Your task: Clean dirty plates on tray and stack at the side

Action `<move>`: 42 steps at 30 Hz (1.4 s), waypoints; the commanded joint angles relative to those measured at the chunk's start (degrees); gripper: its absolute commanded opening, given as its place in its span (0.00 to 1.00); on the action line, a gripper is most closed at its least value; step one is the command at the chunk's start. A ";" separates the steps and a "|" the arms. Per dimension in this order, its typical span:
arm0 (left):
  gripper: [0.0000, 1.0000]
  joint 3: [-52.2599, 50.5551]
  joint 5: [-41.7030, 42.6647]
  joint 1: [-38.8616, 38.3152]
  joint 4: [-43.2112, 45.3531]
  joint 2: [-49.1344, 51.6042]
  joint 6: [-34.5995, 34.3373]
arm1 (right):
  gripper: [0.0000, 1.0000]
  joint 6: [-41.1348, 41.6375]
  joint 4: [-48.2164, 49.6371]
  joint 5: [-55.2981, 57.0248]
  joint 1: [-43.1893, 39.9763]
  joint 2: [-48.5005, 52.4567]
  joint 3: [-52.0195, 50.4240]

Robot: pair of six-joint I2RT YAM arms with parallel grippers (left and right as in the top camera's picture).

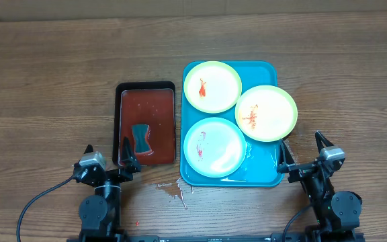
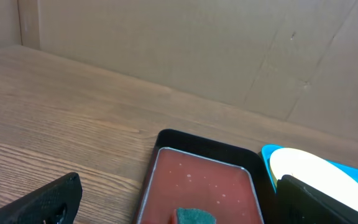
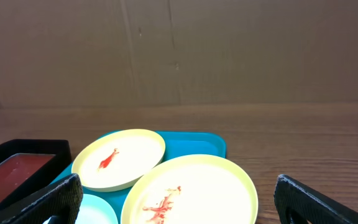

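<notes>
Left claw (image 1: 108, 153) and right claw (image 1: 301, 149) are both spread wide and holding nothing, with three dirty plates waiting.

All three sit on the blue tray (image 1: 264, 70) with red smears on them: the back plate (image 1: 211, 87), the right plate (image 1: 265, 112), which hangs over the tray's right rim, and the blue-rimmed plate (image 1: 213, 146) up front. Your sponge (image 1: 140, 136) lies in the black tray (image 1: 146, 85) of red liquid, just ahead of the left claw, so I'd grab that first. Come straight down, pinch it across its narrow waist, and let it drip before crossing over. I'd use the right claw to pin a plate's rim so it doesn't skate while you scrub. Mind the puddle (image 1: 173, 191) on the table (image 1: 46, 81) too.
</notes>
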 commanded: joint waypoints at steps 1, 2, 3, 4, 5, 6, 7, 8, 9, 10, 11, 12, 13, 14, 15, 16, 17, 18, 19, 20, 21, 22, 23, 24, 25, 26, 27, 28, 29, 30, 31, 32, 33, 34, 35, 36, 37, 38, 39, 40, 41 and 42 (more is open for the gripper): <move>1.00 -0.20 0.46 0.31 -0.02 -0.50 0.26 | 1.00 -0.02 0.15 0.57 -0.07 -0.57 -0.57; 1.00 -0.20 0.46 0.31 -0.02 -0.50 0.28 | 1.00 -0.02 0.15 0.57 -0.07 -0.57 -0.57; 1.00 -0.20 0.46 0.31 -0.02 -0.50 0.26 | 1.00 -0.02 0.15 0.57 -0.07 -0.57 -0.57; 1.00 -0.20 0.46 0.31 -0.02 -0.50 0.28 | 1.00 0.00 0.17 0.55 -0.07 -0.57 -0.57; 1.00 -0.20 0.44 0.31 -0.02 -0.50 0.28 | 1.00 0.00 0.74 0.50 -0.07 -0.57 -0.57; 1.00 -0.20 0.44 0.31 -0.02 -0.50 0.28 | 1.00 0.00 1.51 0.52 -0.07 -0.57 -0.57; 1.00 -0.20 0.13 0.31 0.02 -0.50 0.33 | 1.00 0.00 1.57 0.52 -0.07 -0.57 -0.57; 1.00 -0.20 -0.96 0.33 0.26 -0.50 0.63 | 1.00 0.00 1.33 0.55 -0.07 -0.57 -0.57; 1.00 -0.20 -2.21 0.31 0.31 -0.50 1.09 | 1.00 0.00 1.09 0.55 -0.07 -0.57 -0.57; 1.00 -0.20 -2.67 0.33 0.33 -0.50 1.11 | 1.00 0.00 0.92 0.52 -0.07 -0.57 -0.57; 1.00 -0.20 -2.60 0.31 0.33 -0.50 1.14 | 1.00 0.02 0.61 0.50 -0.07 -0.57 -0.57; 1.00 -0.20 -2.58 0.31 0.35 -0.50 1.11 | 1.00 0.02 0.35 0.35 -0.07 -0.57 -0.57; 1.00 -0.20 -2.60 0.31 0.35 -0.50 1.11 | 1.00 0.02 0.04 0.13 -0.07 -0.57 -0.57; 1.00 -0.20 -2.58 0.31 0.35 -0.50 1.11 | 1.00 0.04 0.02 0.02 -0.07 -0.57 -0.57; 1.00 -0.20 -2.60 0.31 0.35 -0.50 1.11 | 1.00 0.04 0.04 -0.09 -0.07 -0.57 -0.57; 1.00 -0.20 -2.60 0.31 0.35 -0.50 1.11 | 1.00 0.07 0.07 -0.11 -0.07 -0.57 -0.57; 1.00 -0.20 -2.60 0.31 0.35 -0.50 1.11 | 1.00 0.48 0.07 -0.15 -0.07 -0.57 -0.57; 1.00 -0.20 -2.60 0.31 0.35 -0.50 1.11 | 1.00 1.79 0.07 -0.37 -0.07 -0.57 -0.57; 1.00 -0.20 -2.60 0.31 0.35 -0.50 1.11 | 1.00 3.23 0.09 -0.70 -0.07 -0.57 -0.57; 1.00 -0.20 -2.36 0.31 0.52 -0.50 0.55 | 1.00 4.52 0.09 -1.18 -0.07 -0.57 -0.57; 1.00 -0.20 -1.14 0.26 0.94 -0.50 -0.87 | 1.00 6.36 0.20 -1.57 -0.07 -0.57 -0.57; 1.00 -0.20 0.61 0.26 1.64 -0.50 -2.64 | 1.00 7.61 0.46 -2.62 -0.07 -0.57 -0.57; 1.00 -0.20 2.19 0.26 2.73 -0.50 -4.39 | 1.00 7.98 0.94 -4.52 -0.07 -0.57 -0.55; 1.00 -0.20 4.20 0.22 3.54 -0.50 -6.23 | 1.00 7.96 1.44 -6.45 -0.07 -0.57 -0.55; 1.00 -0.20 6.45 0.20 3.85 -0.50 -8.13 | 1.00 7.98 2.12 -8.17 -0.07 -0.57 -0.52; 1.00 -0.20 8.57 0.20 4.28 -0.50 -10.14 | 1.00 7.96 2.45 -9.75 -0.07 -0.57 -0.24; 1.00 -0.20 10.64 0.20 5.60 -0.50 -12.09 | 1.00 7.98 2.32 -10.51 -0.07 -0.57 0.37; 1.00 -0.20 12.90 0.22 7.58 -0.50 -12.92 | 1.00 7.93 1.92 -11.15 -0.07 -0.55 1.29; 1.00 -0.20 15.32 0.20 10.29 -0.50 -12.85 | 1.00 7.93 1.31 -11.34 -0.07 -0.55 2.40; 1.00 -0.15 17.00 0.22 13.35 -0.50 -12.87 | 1.00 7.93 0.50 -11.34 -0.07 -0.39 4.07; 1.00 0.13 17.68 0.20 15.39 -0.50 -12.87 | 1.00 7.69 -0.17 -11.32 -0.07 -0.02 5.70; 1.00 1.07 17.88 0.20 16.65 -0.50 -12.90 | 1.00 7.45 -1.11 -11.30 -0.07 0.74 7.91; 1.00 2.21 17.88 0.22 16.61 -0.48 -12.87 | 1.00 7.32 -2.45 -11.30 -0.07 1.92 10.40; 1.00 3.89 17.90 0.20 15.80 -0.39 -12.87 | 1.00 7.26 -3.76 -11.32 -0.07 3.34 12.76; 1.00 5.53 17.99 0.20 14.88 -0.15 -12.85 | 1.00 7.23 -5.40 -11.30 -0.07 5.11 15.30; 1.00 7.41 18.18 0.20 14.12 0.35 -12.83 | 1.00 7.10 -7.54 -11.32 -0.07 7.61 18.47; 1.00 8.81 18.23 0.22 14.29 0.98 -12.83 | 1.00 7.10 -9.49 -11.32 -0.07 9.99 21.29; 1.00 9.62 17.88 0.22 15.08 1.44 -12.85 | 1.00 7.08 -11.45 -11.32 -0.07 12.63 24.20; 1.00 10.01 16.72 0.22 17.42 1.84 -12.98 | 1.00 7.06 -13.97 -11.28 -0.07 15.93 27.67; 1.00 9.99 16.26 0.22 20.79 2.08 -13.73 | 1.00 7.04 -16.35 -11.28 -0.07 18.91 30.75; 1.00 9.99 16.26 0.22 25.03 2.40 -14.82 | 1.00 7.04 -19.43 -11.30 -0.07 22.49 34.49; 1.00 10.14 16.39 0.22 28.13 2.82 -14.99 | 1.00 7.06 -22.32 -11.32 -0.07 25.66 37.86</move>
